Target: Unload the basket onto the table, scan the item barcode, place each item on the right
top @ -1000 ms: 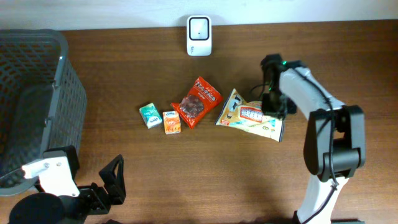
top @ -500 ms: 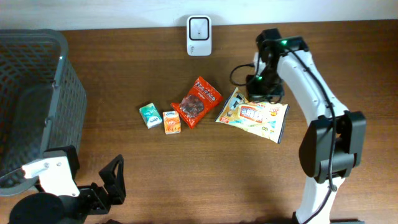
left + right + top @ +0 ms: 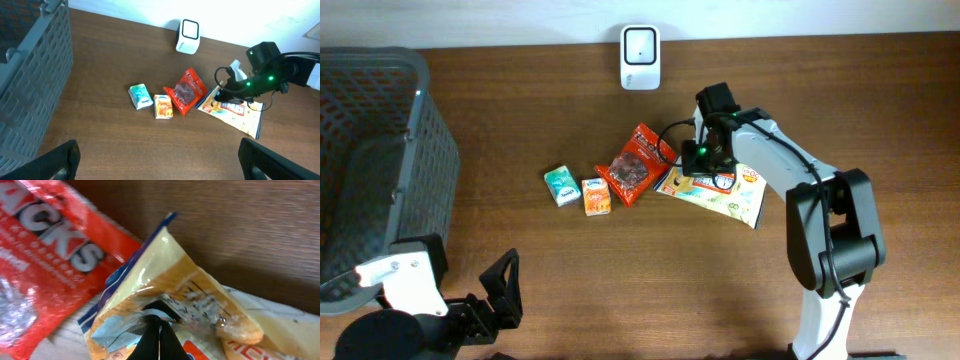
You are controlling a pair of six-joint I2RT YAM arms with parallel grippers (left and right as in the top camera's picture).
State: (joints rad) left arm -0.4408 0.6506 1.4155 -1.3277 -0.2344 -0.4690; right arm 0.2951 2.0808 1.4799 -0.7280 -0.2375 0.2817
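A yellow snack bag (image 3: 732, 194) lies on the wooden table right of centre, its left end pulled up against a red snack bag (image 3: 638, 165). My right gripper (image 3: 699, 160) is shut and pressing on the yellow bag's crinkled left edge. In the right wrist view the black fingertips (image 3: 150, 339) press on the yellow bag (image 3: 200, 300) film, with the red bag (image 3: 45, 245) just to the left. The white barcode scanner (image 3: 640, 45) stands at the table's back edge. My left gripper (image 3: 160, 161) hangs open near the front left, far from the items, with nothing between its fingers.
A small green box (image 3: 561, 186) and a small orange box (image 3: 597, 196) lie left of the red bag. A tall grey mesh basket (image 3: 415, 120) fills the left side. Bare wood stretches across the front of the table.
My right arm has swung left and dragged the yellow bag with it, so the bag's left end now meets the red bag. The left arm has not moved.
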